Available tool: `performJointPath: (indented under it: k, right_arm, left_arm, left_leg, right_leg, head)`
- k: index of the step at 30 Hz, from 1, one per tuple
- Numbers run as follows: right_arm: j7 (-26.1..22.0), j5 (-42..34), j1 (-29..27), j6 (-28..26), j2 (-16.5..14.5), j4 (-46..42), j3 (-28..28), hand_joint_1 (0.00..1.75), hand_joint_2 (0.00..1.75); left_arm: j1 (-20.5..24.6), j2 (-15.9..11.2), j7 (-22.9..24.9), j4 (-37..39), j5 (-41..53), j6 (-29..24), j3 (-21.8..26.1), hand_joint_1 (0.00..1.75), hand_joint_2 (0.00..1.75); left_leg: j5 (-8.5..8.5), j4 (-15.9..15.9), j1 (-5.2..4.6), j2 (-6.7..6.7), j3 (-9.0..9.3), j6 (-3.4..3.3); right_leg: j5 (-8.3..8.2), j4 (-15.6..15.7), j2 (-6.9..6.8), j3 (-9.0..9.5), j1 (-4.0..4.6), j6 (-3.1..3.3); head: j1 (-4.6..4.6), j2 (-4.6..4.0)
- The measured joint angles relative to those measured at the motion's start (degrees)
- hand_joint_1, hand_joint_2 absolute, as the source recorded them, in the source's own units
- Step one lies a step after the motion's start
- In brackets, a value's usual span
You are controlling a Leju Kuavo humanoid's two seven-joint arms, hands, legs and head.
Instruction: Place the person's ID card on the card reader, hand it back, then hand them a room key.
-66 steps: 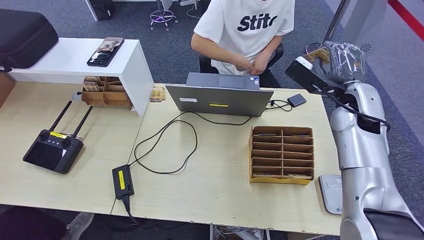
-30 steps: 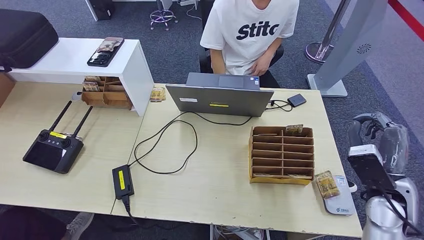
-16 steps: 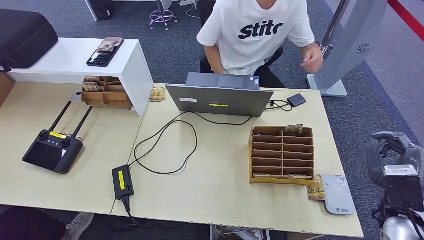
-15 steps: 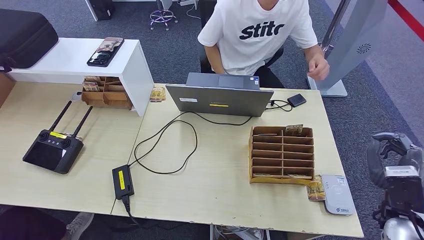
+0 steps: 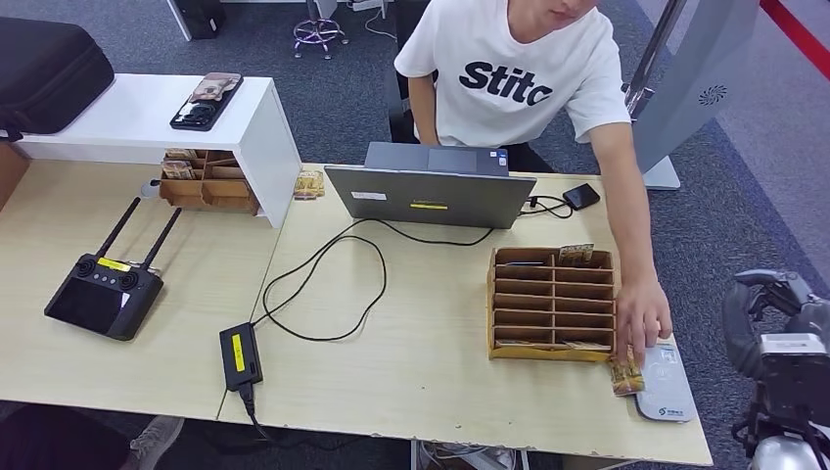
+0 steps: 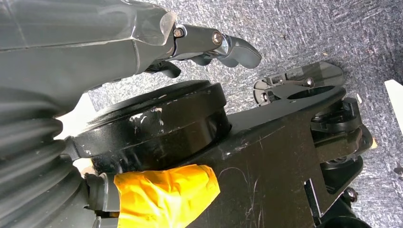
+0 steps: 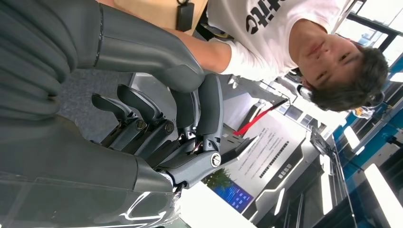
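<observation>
Card (image 5: 623,375) lies at reader (image 5: 667,382), person's hand (image 5: 641,317) on it. Right hand (image 5: 773,311) curled, holding nothing; left hand (image 6: 109,42) state unclear. Key handover left, I judge.

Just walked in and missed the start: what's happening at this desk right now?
A person in a white T-shirt leans over the desk and puts a hand on the ID card lying at the edge of the white card reader, beside the cardboard organizer. The robot's right hand hangs off the desk's end, fingers curled, holding nothing. Its left hand hangs over the carpet.
</observation>
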State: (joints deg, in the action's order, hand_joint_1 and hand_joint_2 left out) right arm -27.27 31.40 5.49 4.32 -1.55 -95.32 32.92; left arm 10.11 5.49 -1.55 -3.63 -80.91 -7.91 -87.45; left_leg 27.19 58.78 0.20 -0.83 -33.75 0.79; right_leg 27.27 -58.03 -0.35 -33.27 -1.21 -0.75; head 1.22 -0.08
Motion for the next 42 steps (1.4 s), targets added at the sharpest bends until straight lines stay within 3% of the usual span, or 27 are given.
performJointPath:
  k: [4, 8, 9, 24, 28, 32, 42]
  right_arm:
    - [-0.3, -1.8, -0.2, 1.3, -0.1, 0.0, 0.1, 1.71, 1.75]
    - [-0.5, -3.9, -0.5, 2.6, -0.4, 0.0, 0.4, 0.08, 1.75]
    - [-0.5, -4.3, -0.6, 2.9, -0.5, 0.0, 0.4, 0.00, 1.75]
    - [-0.5, -5.7, -0.8, 4.0, -1.6, -0.9, 0.5, 0.00, 1.75]
    - [0.1, -5.4, -0.9, 4.2, -1.9, -1.7, 0.1, 0.00, 0.00]
    - [2.6, -2.2, -0.3, 3.3, -1.9, -2.2, -1.6, 0.00, 1.75]
    - [10.2, 9.5, 10.2, -1.0, 0.7, 1.3, -10.0, 0.00, 1.75]
  left_arm:
    - [0.0, 0.0, 0.0, 0.0, -0.1, 0.0, 0.0, 0.00, 1.75]
    - [0.0, 0.0, 0.0, 0.0, -0.1, 0.0, 0.0, 0.00, 1.75]
    - [0.0, 0.0, 0.0, 0.0, 0.0, 0.0, 0.0, 0.00, 1.75]
    - [0.0, 0.0, 0.0, 0.0, 0.1, 0.0, 0.0, 0.00, 1.75]
    - [0.0, 0.0, 0.1, 0.0, 0.0, 0.1, 0.0, 0.00, 1.75]
    - [0.0, 0.0, 0.1, 0.0, 0.5, 0.3, 0.0, 0.00, 1.75]
    - [0.3, -0.1, 0.0, 0.0, 4.3, 1.1, 0.0, 0.00, 1.75]
  left_leg:
    - [0.00, 0.0, 0.00, 0.00, 0.00, 0.00]
    - [0.00, 0.0, 0.00, 0.00, 0.00, 0.00]
    - [0.00, 0.0, 0.00, 0.00, 0.00, 0.00]
    - [0.00, 0.0, -0.01, 0.01, 0.00, 0.00]
    - [0.00, 0.0, -0.01, 0.01, 0.00, 0.00]
    - [0.00, 0.0, -0.01, 0.02, -0.03, 0.00]
    - [-0.03, 0.0, -0.02, 0.14, 0.06, 0.02]
  right_leg:
    - [0.00, 0.0, 0.00, 0.00, 0.00, 0.00]
    - [0.00, 0.0, 0.00, 0.00, 0.00, 0.00]
    - [0.00, 0.0, 0.00, 0.00, 0.00, 0.00]
    - [0.00, 0.0, 0.00, 0.00, -0.01, 0.00]
    - [0.00, 0.0, 0.00, 0.01, -0.01, 0.00]
    - [0.00, 0.0, 0.01, 0.03, -0.01, 0.00]
    - [-0.05, 0.0, 0.13, 0.05, -0.03, 0.01]
  head:
    - [0.01, -0.01]
    - [0.00, -0.01]
    - [0.01, -0.01]
    - [0.00, 0.00]
    - [0.01, 0.00]
    - [0.01, -0.01]
    - [0.01, -0.01]
